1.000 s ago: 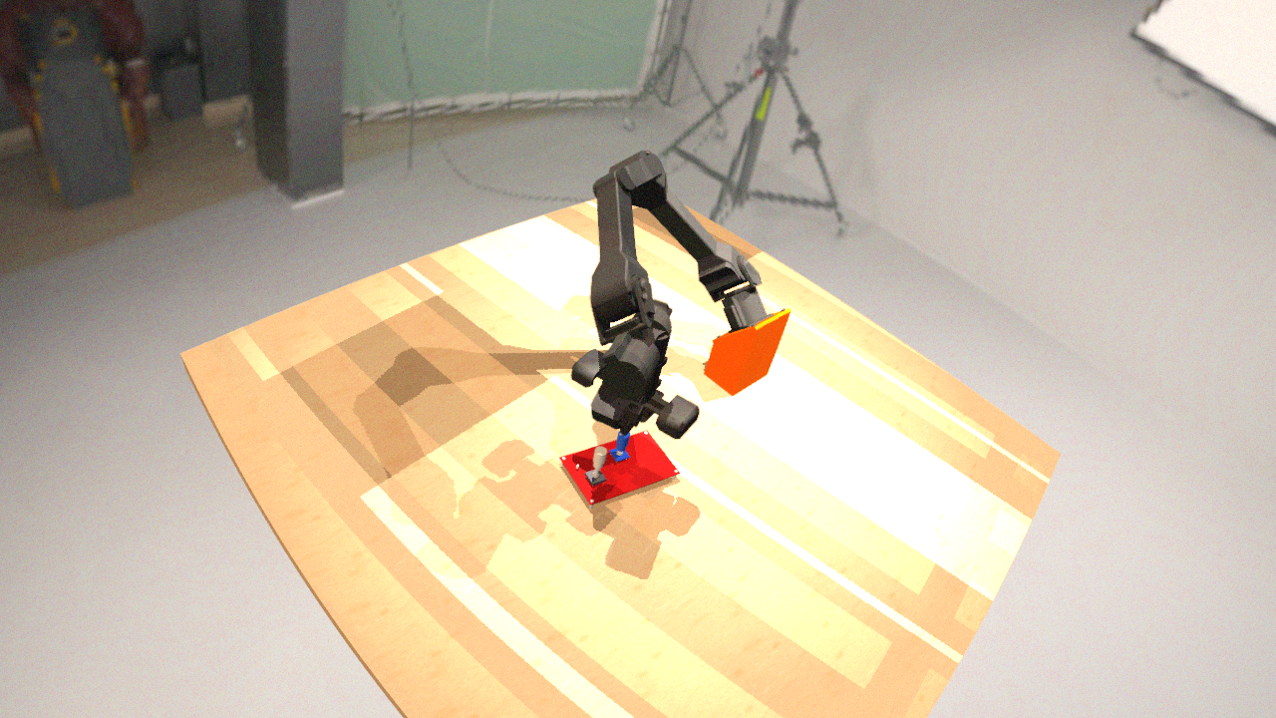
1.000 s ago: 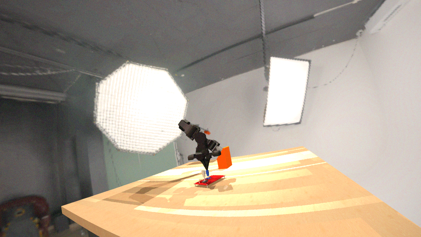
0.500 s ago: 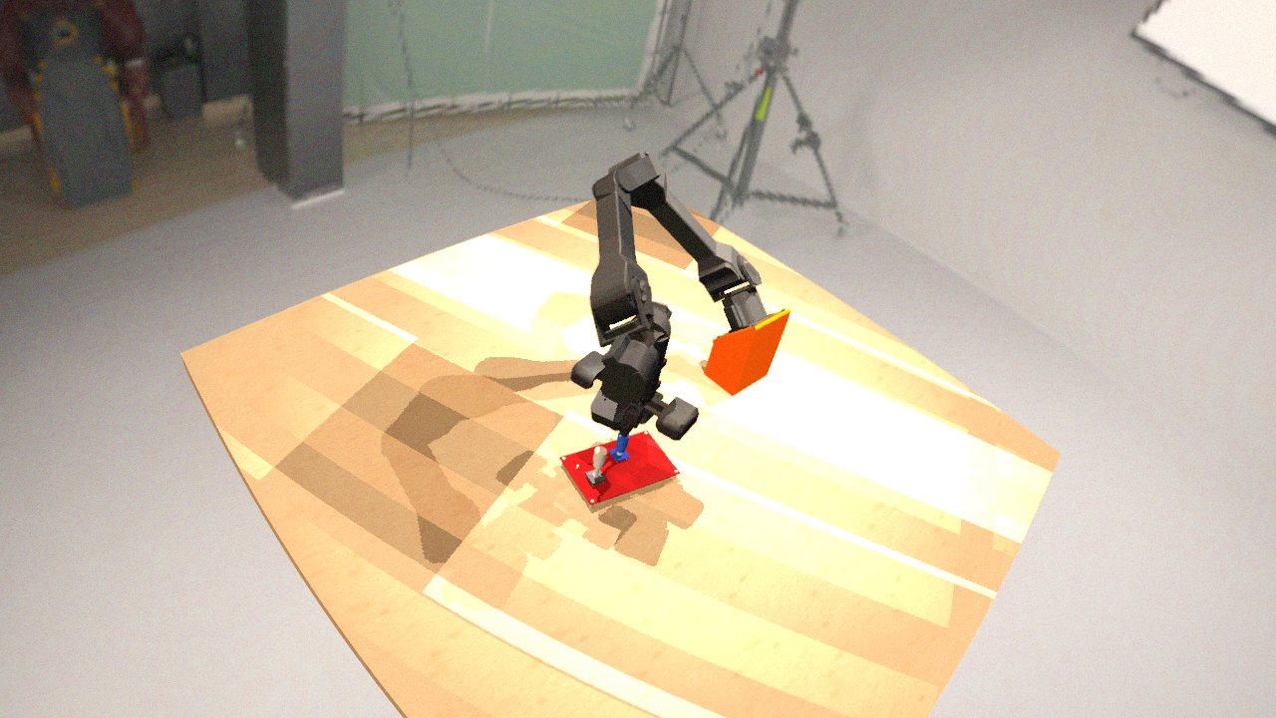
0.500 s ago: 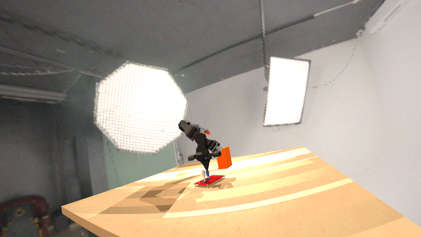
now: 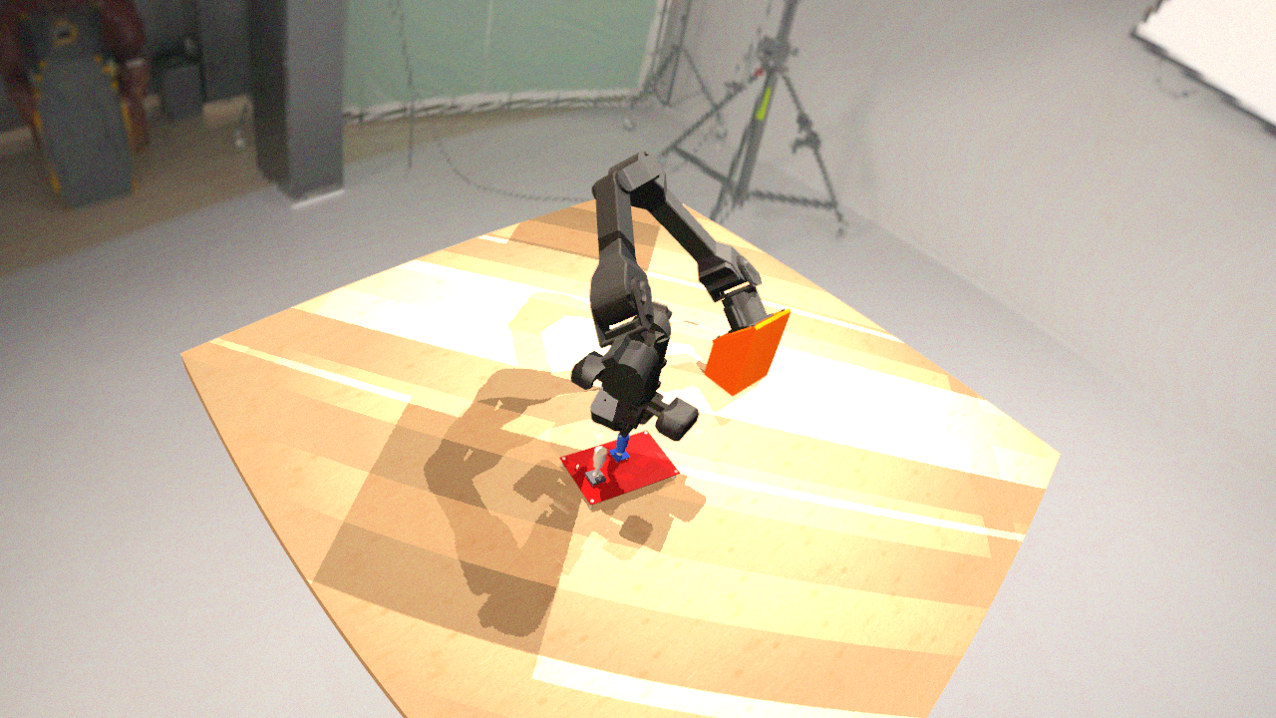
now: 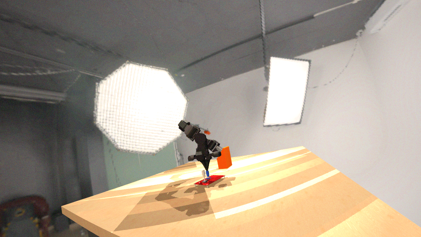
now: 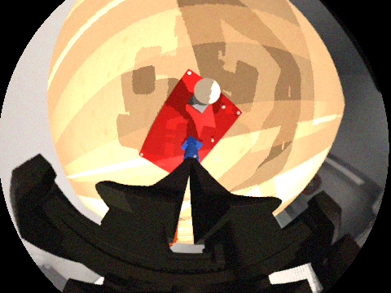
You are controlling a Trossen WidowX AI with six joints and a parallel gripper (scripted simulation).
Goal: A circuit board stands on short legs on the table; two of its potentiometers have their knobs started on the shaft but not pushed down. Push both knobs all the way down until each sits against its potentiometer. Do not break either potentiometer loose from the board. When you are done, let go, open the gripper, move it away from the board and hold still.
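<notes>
The red circuit board (image 5: pixel 646 467) (image 6: pixel 216 178) (image 7: pixel 163 138) stands on short legs on the table. A blue knob (image 5: pixel 622 441) (image 6: pixel 207 173) (image 7: pixel 191 152) is upright over its blue potentiometer (image 5: pixel 617 455) (image 7: pixel 196 144). A grey-white knob (image 5: pixel 600 457) (image 6: pixel 203 173) (image 7: pixel 207 91) stands taller than its dark grey base (image 5: pixel 595 479) (image 7: pixel 199 107), with a gap and shaft below it. My gripper (image 6: pixel 207 170) (image 7: pixel 191 160) is shut with nothing between its fingertips. The tips are right at the top of the blue knob; whether they touch it is hard to tell.
An orange panel (image 5: pixel 748 354) (image 6: pixel 224 158) stands upright by the arm's base, behind the board. The grey-white knob rises beside the gripper on the same board. Arm shadows fall across the table (image 5: pixel 802 571) (image 6: pixel 264 203).
</notes>
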